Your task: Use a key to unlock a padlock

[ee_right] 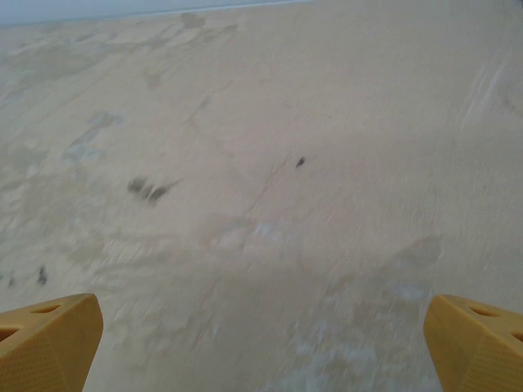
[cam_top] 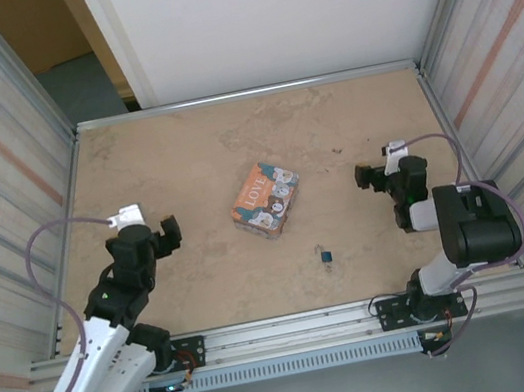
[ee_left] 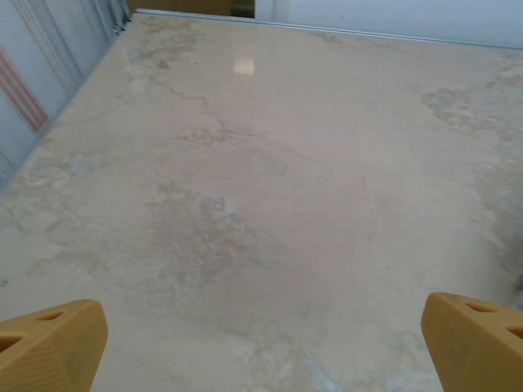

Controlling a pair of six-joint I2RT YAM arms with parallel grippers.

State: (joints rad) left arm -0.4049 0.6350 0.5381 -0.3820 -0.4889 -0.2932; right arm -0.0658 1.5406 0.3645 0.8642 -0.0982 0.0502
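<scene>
There's the tiny dark blue padlock with a pale metal loop [cam_top: 326, 257], sitting on the mottled beige table surface [cam_top: 184, 159] toward the near edge, a little right of middle, nothing touching it. The orange-and-teal cardboard box with cartoon animals [cam_top: 265, 200] lies about mid-surface, near the padlock but apart from it. Over by the left edge, the left gripper [cam_top: 169, 231] has its yellow textured fingers [ee_left: 53, 347] spread wide above bare surface. By the right edge, the right gripper [cam_top: 368, 177] shows its yellow fingers [ee_right: 49, 343] wide apart too, holding nothing.
</scene>
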